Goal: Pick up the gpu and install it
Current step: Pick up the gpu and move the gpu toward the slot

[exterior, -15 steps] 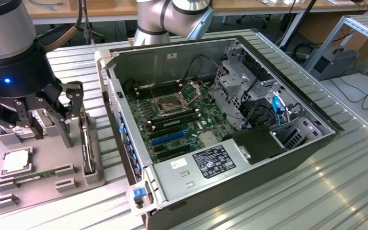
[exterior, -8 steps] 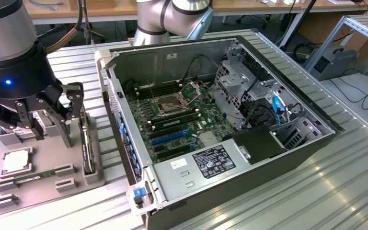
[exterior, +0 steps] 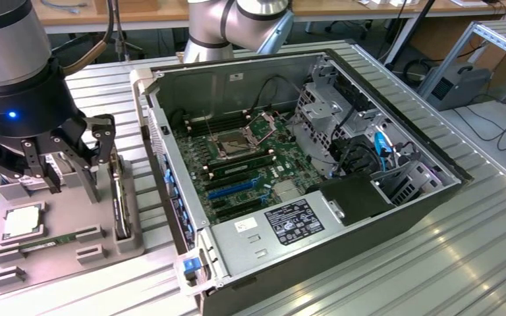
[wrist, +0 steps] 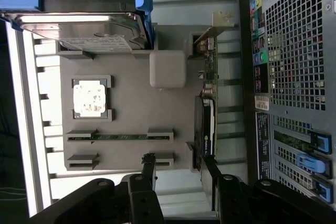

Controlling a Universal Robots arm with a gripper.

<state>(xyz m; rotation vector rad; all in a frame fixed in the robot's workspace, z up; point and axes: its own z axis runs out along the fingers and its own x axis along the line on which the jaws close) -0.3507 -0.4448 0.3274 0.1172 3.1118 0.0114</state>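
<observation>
The gpu [wrist: 206, 109] is a thin dark card standing on edge in a slot of the grey parts holder [wrist: 131, 77], its silver bracket [wrist: 219, 24] at one end. In the exterior view the gpu [exterior: 124, 201] stands at the holder's edge nearest the computer case [exterior: 341, 217]. My gripper [wrist: 179, 167] hovers above the holder, open, with nothing between its fingers. One fingertip [wrist: 210, 167] is just over the card's fan end. In the exterior view the gripper [exterior: 64, 176] hangs a little to the exterior view's left of the card.
The holder also carries a silver hard drive [wrist: 79, 32] in a blue bracket, a processor chip [wrist: 89, 98] and a green memory stick [wrist: 121, 136]. The open case shows its motherboard [exterior: 244, 168] with blue slots [exterior: 226, 189]. Its rear panel [wrist: 294, 66] is close beside the holder.
</observation>
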